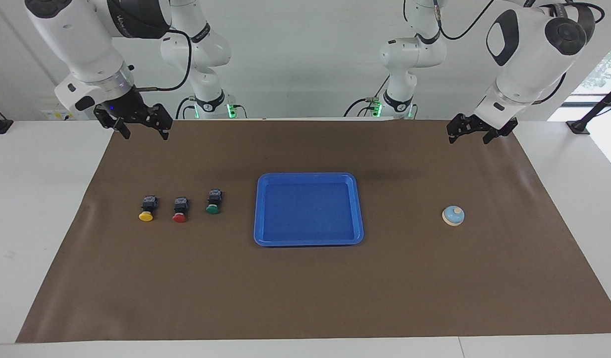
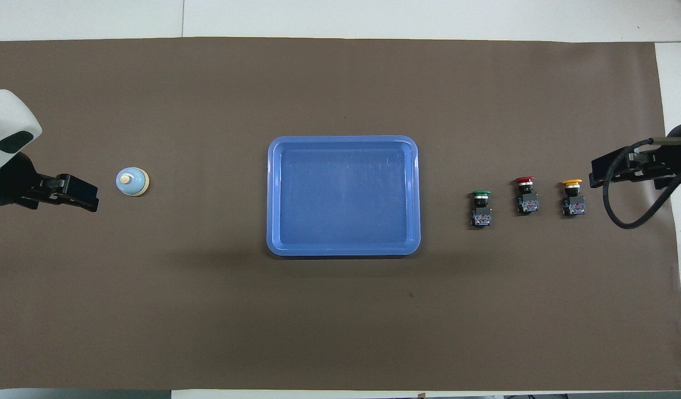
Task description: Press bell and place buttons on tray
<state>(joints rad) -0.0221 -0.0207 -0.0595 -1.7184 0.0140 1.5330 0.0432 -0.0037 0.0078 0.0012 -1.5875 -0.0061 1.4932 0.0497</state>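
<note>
Both the left hand [image 1: 468,135] and right hand [image 1: 142,130] hang spread and empty; the buttons [image 1: 179,209] look light and rigid (caps slippery), best pinched across their black bodies.

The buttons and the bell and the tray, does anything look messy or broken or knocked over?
Nothing stands out. The yellow button, red button and green button lie on their sides in a row on the brown mat. The blue tray sits square and has nothing in it. The bell stands upright, alone.
</note>
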